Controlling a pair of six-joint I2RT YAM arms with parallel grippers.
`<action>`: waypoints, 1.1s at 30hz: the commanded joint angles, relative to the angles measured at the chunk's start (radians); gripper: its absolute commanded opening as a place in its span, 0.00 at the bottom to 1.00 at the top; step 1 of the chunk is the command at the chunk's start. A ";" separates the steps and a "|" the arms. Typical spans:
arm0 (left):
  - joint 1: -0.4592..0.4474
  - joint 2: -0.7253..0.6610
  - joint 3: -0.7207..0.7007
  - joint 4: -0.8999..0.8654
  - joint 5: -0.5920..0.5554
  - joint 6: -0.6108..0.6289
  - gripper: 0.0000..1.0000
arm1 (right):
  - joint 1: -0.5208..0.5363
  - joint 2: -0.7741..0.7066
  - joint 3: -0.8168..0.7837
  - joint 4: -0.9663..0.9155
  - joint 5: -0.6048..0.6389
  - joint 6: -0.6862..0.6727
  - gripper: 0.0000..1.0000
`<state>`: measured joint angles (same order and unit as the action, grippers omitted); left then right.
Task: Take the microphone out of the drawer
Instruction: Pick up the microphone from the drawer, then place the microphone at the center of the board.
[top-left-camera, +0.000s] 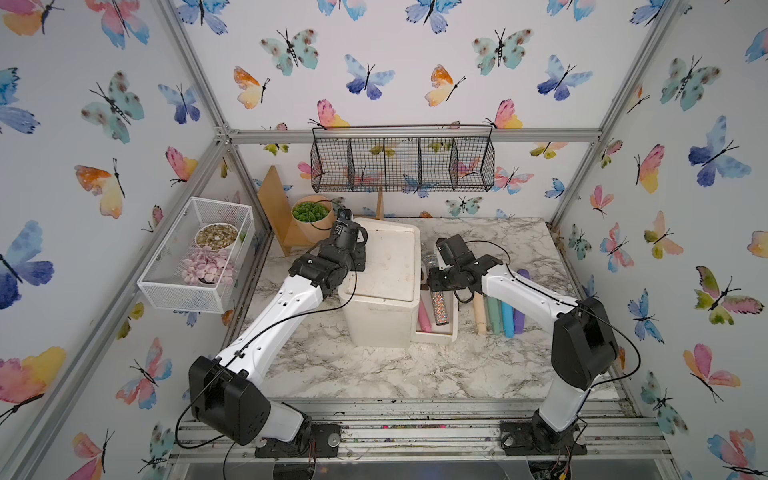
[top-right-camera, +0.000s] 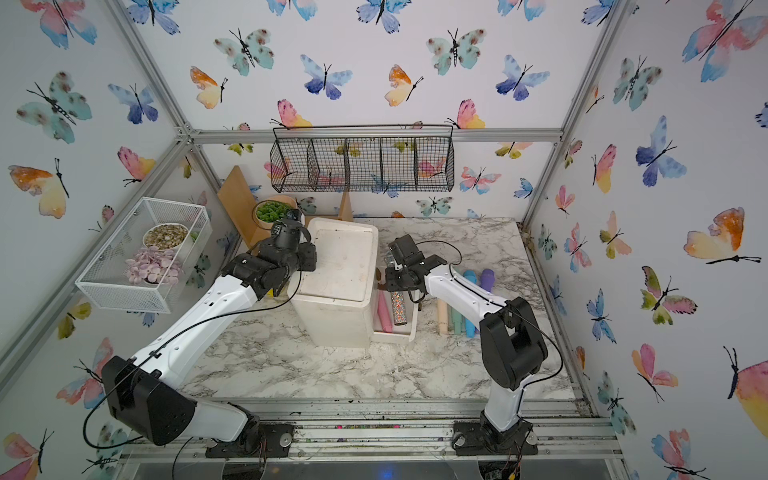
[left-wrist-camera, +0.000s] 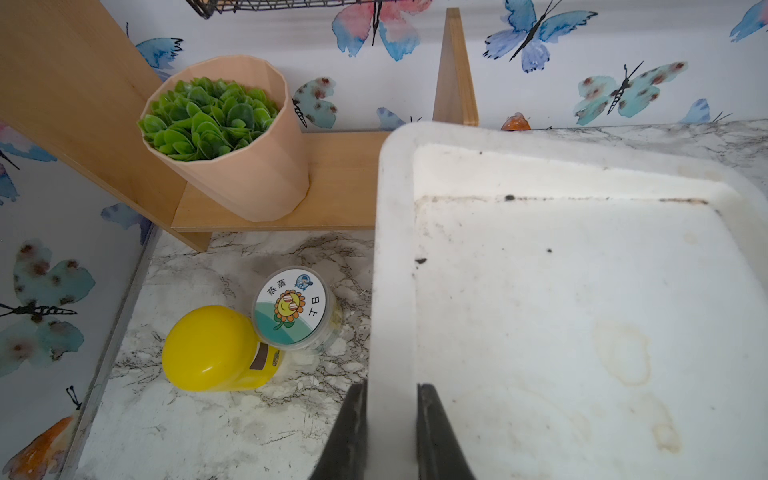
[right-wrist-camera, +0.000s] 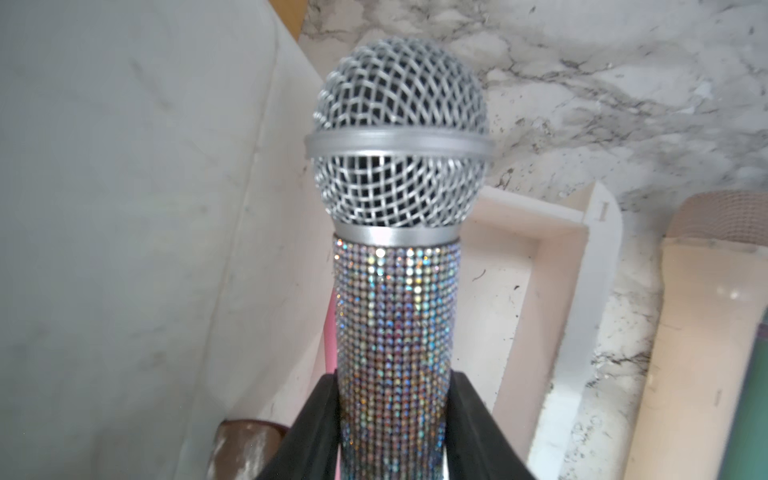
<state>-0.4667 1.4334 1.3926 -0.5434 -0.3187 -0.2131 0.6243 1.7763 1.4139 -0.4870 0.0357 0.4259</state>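
Checking right gripper (right-wrist-camera: 392, 399): held anything? —KM
Clamped partway closed on glitter microphone (right-wrist-camera: 399, 291), mid-handle, head toward back wall; sat over open drawer (top-left-camera: 434, 336), beside pink microphone (top-left-camera: 424, 318). Could not tell whether clear of drawer floor. —RT
And left gripper (left-wrist-camera: 392, 388)? —KM
Pinched tight on drawer unit (top-left-camera: 386, 266) top rim. —RT

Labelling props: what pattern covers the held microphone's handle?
Microphone handle: iridescent rhinestone rows; right wrist view.

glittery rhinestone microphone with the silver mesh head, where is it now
The glittery microphone is right of centre in both top views, clamped in the right gripper over the open white drawer, beside a pink microphone.
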 joint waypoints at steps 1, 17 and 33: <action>-0.009 0.013 -0.043 -0.035 -0.044 0.008 0.00 | 0.006 -0.048 0.015 0.036 0.067 -0.004 0.19; -0.010 0.018 -0.035 -0.033 -0.044 0.014 0.00 | -0.064 -0.111 0.065 -0.042 0.257 -0.132 0.16; -0.010 0.028 -0.037 -0.028 -0.049 0.017 0.00 | -0.495 -0.161 -0.072 -0.036 0.116 -0.227 0.16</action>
<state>-0.4667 1.4334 1.3926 -0.5434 -0.3191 -0.2058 0.1711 1.6382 1.3643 -0.5030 0.1864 0.2337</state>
